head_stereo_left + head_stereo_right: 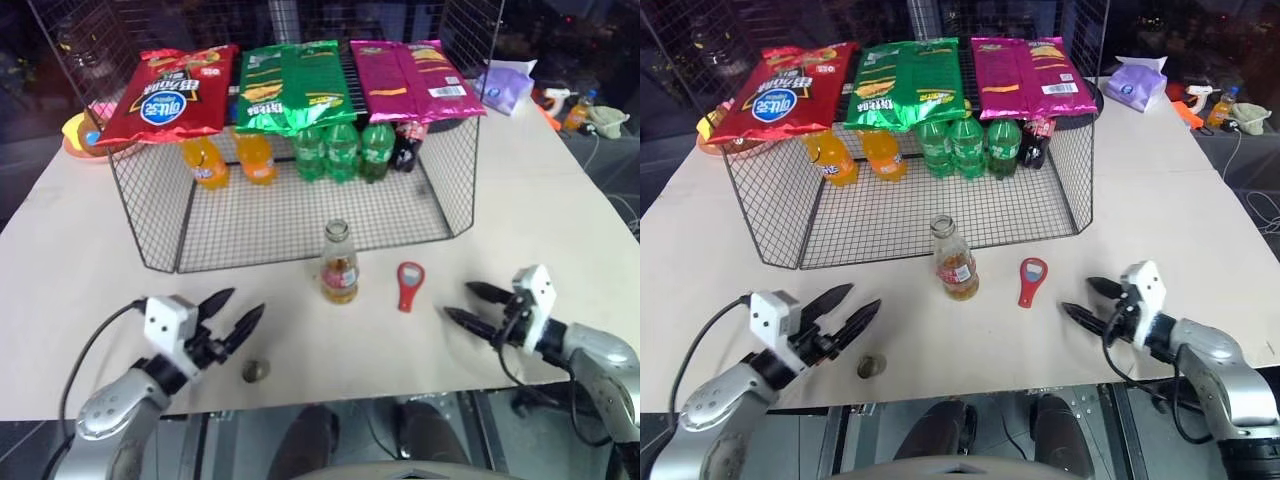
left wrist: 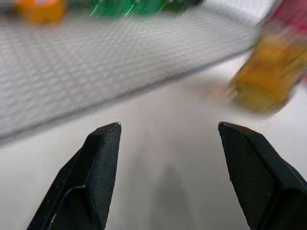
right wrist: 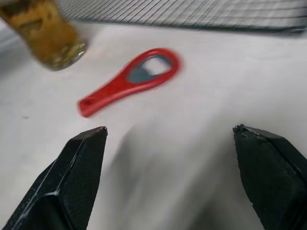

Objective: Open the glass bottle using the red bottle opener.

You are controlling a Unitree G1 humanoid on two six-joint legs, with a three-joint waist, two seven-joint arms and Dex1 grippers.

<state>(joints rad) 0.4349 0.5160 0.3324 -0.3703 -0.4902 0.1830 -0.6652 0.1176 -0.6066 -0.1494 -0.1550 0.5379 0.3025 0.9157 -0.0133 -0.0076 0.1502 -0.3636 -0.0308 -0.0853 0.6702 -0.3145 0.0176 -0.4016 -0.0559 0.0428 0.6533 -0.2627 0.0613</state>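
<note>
**Cap off, both claws empty**

The glass bottle point(image 1: 339, 264) stood uncapped on the table point(image 1: 80, 250), ahead of the left claw point(image 1: 231, 315) and off toward the right claw point(image 1: 468, 303). A loose cap point(image 1: 255, 371) lay just beside the left claw. The red bottle opener point(image 1: 408, 284) lay flat a short way ahead of the right claw. Both claws hung spread apart, gripping nothing. To my eye the job looked done; the sound move was drawing both arms back without brushing bottle or opener.

Clear glossy glass bottle point(image 1: 339, 264), smooth red bottle opener point(image 1: 409, 285), metal wire rack point(image 1: 300, 215), shiny foil chip bags point(image 1: 300, 85)
</note>
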